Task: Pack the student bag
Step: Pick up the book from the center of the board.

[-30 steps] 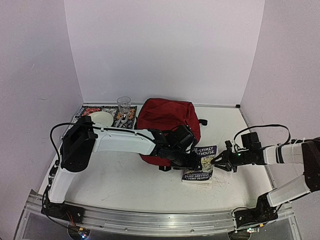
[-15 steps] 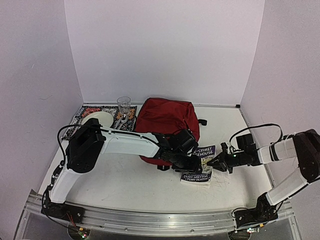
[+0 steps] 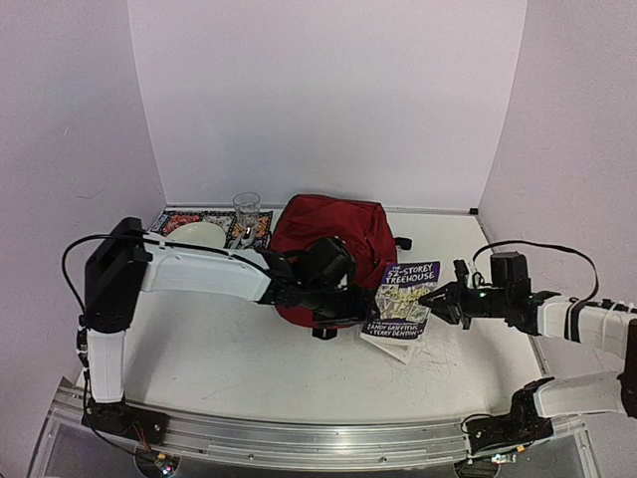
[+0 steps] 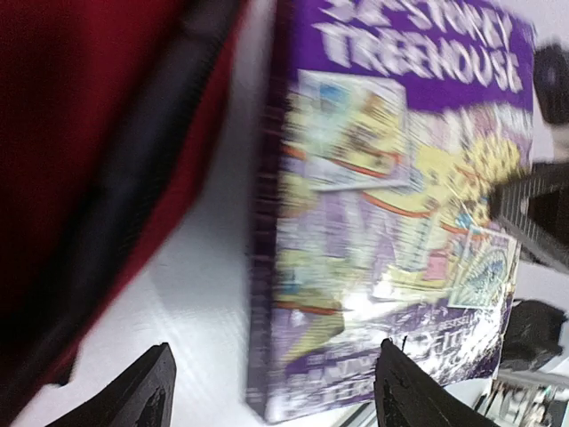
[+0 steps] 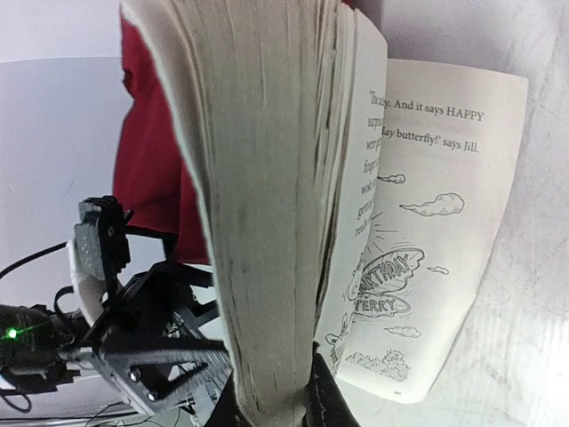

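The bag [image 3: 338, 229] looked soft, best gripped by its zip trim [image 4: 133, 178]; the left gripper [image 4: 276, 356] gaped, the right gripper [image 5: 276, 396] pinched the book [image 3: 403, 299].

1. The backpack [image 3: 333, 231] is soft, matt red cloth with black woven trim.
2. The book [image 3: 403, 299] has a glossy printed cover, and its pages are matt off-white paper.
3. The glass [image 3: 246, 211] is clear and shiny.
4. The table [image 3: 249, 358] is smooth, dull white.
5. The rail [image 3: 299, 443] is brushed metal.
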You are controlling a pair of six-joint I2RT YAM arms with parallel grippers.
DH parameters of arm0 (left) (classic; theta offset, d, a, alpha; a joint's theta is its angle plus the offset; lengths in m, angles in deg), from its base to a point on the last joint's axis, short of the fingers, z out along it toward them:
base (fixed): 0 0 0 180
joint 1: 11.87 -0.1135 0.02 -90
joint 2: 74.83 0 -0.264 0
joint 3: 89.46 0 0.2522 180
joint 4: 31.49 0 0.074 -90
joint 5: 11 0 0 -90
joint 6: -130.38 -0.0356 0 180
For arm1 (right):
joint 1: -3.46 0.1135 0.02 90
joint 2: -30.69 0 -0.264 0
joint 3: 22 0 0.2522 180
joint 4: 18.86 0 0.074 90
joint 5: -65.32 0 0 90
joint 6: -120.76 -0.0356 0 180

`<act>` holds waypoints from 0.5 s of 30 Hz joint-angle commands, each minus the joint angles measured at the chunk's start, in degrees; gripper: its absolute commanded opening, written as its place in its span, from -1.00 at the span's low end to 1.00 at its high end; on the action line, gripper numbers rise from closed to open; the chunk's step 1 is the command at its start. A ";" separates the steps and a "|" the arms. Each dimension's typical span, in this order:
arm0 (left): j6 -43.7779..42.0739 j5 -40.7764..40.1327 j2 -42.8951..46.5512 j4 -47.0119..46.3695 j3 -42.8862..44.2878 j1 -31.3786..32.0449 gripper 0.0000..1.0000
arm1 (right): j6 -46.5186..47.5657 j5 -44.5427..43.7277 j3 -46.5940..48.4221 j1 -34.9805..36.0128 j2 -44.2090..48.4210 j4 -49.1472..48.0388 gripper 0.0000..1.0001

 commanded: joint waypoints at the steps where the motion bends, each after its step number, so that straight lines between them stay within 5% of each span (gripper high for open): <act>1: 7.11 -3.06 8.82 -10.87 -5.55 -1.97 0.61 | -4.58 1.51 4.00 -0.05 5.42 -2.84 -1.00; 15: 16.83 -6.38 18.70 -29.89 -17.13 -2.79 0.71 | -15.19 -3.71 9.15 0.07 12.31 -5.91 -1.00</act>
